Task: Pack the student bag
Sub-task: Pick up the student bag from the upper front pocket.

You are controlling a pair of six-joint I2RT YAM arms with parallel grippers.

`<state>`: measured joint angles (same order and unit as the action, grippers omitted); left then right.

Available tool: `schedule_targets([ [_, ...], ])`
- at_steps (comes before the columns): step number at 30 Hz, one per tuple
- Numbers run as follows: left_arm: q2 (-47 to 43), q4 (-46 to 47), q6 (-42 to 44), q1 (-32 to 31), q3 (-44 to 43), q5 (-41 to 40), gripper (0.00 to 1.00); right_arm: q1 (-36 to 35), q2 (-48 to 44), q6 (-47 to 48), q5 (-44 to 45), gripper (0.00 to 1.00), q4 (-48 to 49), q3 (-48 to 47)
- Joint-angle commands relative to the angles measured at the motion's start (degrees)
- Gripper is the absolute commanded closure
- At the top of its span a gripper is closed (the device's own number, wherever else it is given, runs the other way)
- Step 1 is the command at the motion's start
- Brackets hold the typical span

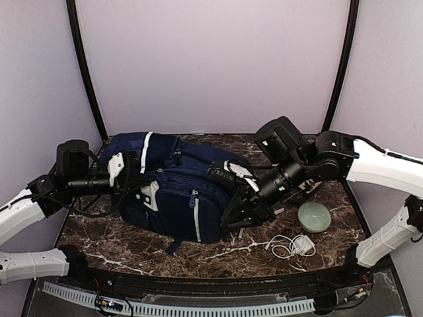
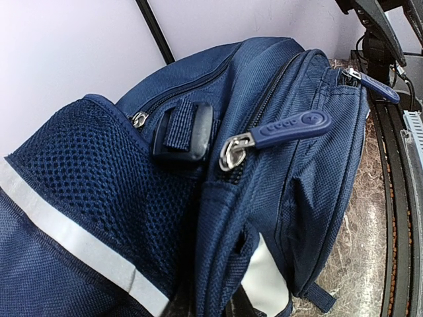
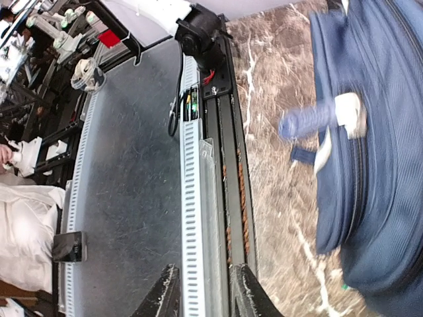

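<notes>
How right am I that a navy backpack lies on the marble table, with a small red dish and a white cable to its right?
Nearly. The dish is pale green, not red; the top external view shows it. The rest stands: the student bag lies on the marble table, with the dish and the white cable to its right.

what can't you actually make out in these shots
- Contents of the navy-blue fabric backpack: fabric covers them in every view.
- Left hand: fingertips buried against the backpack in the top view, not clearly shown in the left wrist view.
- Blue zip pull: motion-blurred, right wrist view.
- White coiled cable: plug type too small, top view.
</notes>
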<state>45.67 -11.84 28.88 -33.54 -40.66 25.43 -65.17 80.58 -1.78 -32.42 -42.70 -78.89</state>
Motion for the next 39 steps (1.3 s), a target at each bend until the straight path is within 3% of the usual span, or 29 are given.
schedule_targets([
  [1,-0.36,3.03,-3.68,-0.21,0.85,3.37,1.0,-0.11,-4.09,-6.52,3.84,0.69,5.85,3.47],
  [7,-0.27,2.88,-3.75,-0.25,0.85,2.76,1.0,-2.3,-0.17,-28.43,29.36,0.72,12.07,-2.25],
  [12,-0.5,3.14,-4.13,-0.21,1.03,1.64,1.0,-18.37,3.35,-34.97,63.7,0.73,10.93,-8.09],
  [15,-0.31,3.04,-4.38,-0.21,0.78,1.39,1.0,-25.79,8.51,-25.77,78.46,0.66,9.75,-12.25],
  [18,-0.55,3.31,-4.61,-0.21,0.85,1.99,1.0,-31.07,13.82,-8.37,89.1,0.58,9.82,-13.37],
  [22,-1.16,3.31,-4.62,-0.2,0.85,2.15,1.0,-32.94,15.76,12.2,91.99,0.48,18.57,-7.16],
  [26,-1.55,3.22,-4.56,-0.21,1.11,1.82,1.0,-32.0,13.05,28.51,91.51,0.47,36.06,0.77],
  [32,-1.44,3.14,-4.59,-0.2,1.2,1.04,1.0,-30.1,5.58,35.26,87.37,0.46,49.31,10.8],
  [36,-0.84,3.08,-4.56,-0.21,1.01,1.04,1.0,-27.94,-0.27,43.59,78.94,0.43,56.53,22.03],
  [39,-0.58,2.34,-4.73,-0.21,0.59,0.99,1.0,-25.98,-4.22,49.07,75.62,0.41,67.42,29.58],
])
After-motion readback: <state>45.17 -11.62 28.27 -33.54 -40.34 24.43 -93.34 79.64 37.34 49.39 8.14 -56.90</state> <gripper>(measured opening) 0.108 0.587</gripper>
